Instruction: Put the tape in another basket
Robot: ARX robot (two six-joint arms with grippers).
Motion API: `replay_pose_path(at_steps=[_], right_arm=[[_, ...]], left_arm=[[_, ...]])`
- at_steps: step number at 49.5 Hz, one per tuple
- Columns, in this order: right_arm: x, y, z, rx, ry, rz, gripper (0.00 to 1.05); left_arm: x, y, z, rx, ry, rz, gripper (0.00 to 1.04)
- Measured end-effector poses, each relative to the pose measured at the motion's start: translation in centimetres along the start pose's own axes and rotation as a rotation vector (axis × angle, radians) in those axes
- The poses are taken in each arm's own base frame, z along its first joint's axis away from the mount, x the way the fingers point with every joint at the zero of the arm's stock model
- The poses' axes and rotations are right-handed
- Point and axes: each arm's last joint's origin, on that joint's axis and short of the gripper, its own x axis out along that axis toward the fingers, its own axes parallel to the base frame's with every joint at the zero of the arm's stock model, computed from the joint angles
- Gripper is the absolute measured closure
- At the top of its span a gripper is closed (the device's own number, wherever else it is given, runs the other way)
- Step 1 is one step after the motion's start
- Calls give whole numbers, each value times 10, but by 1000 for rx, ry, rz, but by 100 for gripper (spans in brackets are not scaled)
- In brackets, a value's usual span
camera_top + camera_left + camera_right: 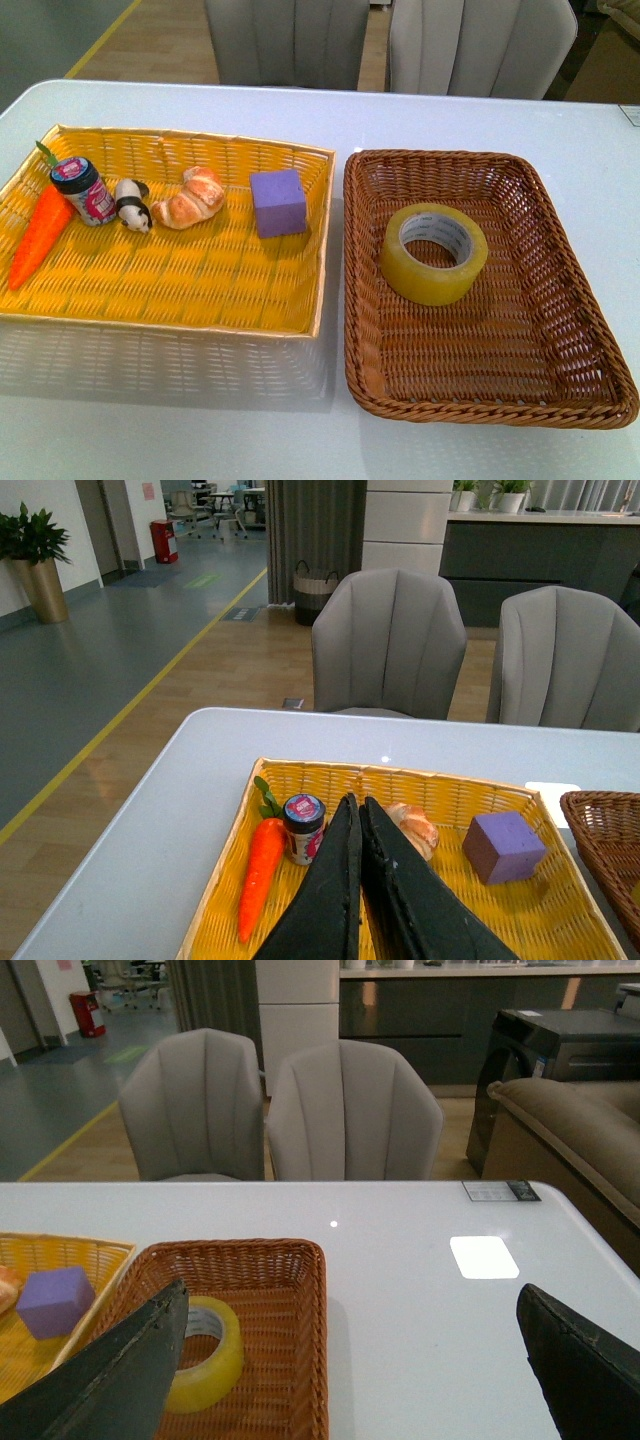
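Yellowish tape (434,254) shows whole in front view, perhaps half-hidden wrist-side.

An office lounge or showroom hall. Behind the white bench (200,780) stand grey upholstered chairs (390,645); beyond them runs grey flooring with a yellow line (150,685), a potted plant in a gold planter (38,570), a red bin (163,540) and a dark counter (440,1020).

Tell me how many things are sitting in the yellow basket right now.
5, along the yellow basket far side: carrot at left, then jar, panda figure, croissant, purple cube. None looks hidden.
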Motion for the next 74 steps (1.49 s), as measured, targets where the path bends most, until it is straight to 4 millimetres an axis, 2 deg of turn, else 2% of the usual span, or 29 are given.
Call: replay_pose_path(at_steps=[13, 18, 28, 37, 39, 46, 53, 55, 74], right_arm=[[0, 0, 0, 0, 0, 0, 9], [0, 0, 0, 0, 0, 0, 9], [0, 0, 0, 0, 0, 1, 9], [0, 0, 0, 0, 0, 0, 9], [0, 0, 0, 0, 0, 0, 9], [0, 0, 0, 0, 0, 0, 9], [0, 0, 0, 0, 0, 0, 9], [0, 0, 0, 0, 0, 0, 9], [0, 0, 0, 0, 0, 0, 9]], left_arm=[[-5, 0, 0, 0, 0, 0, 103], [-15, 0, -3, 1, 13, -1, 103], [-15, 0, -4, 1, 17, 0, 103], [-15, 0, -4, 1, 16, 1, 75], [-15, 0, -4, 1, 16, 1, 65], [-15, 0, -4, 1, 16, 1, 40], [-15, 0, -4, 1, 16, 0, 19], [-15, 0, -4, 1, 16, 1, 8], [-15, 0, -4, 3, 16, 1, 9]])
